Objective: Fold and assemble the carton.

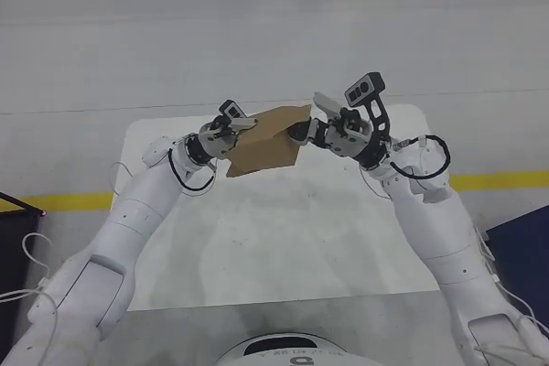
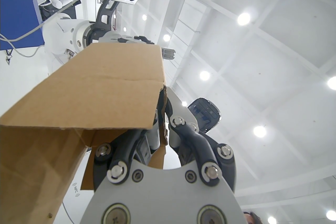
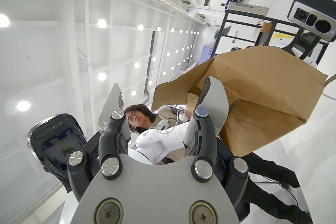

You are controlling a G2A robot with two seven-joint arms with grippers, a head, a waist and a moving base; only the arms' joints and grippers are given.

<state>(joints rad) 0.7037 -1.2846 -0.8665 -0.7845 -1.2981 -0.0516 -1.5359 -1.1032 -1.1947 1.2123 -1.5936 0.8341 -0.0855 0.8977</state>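
Carton (image 1: 267, 142) is up in the air over the far part of the table (image 1: 284, 247), between the two grippers, part-opened with flaps loose.

Left gripper (image 2: 162, 110): jaws clamped on the edge of one carton flap. Right gripper (image 3: 162, 93): jaws spread, one finger (image 3: 211, 99) against the open end, not clamping anything.

Risks as I see them:
- The only real hold is that thin flap edge. If the right side pushes hard, the flap could bend, tear or slip out.
- An off-centre push could twist the carton around the left clamp.
- A drop from there might land off the far edge.

Count: 1 carton, 2 grippers, 1 table.
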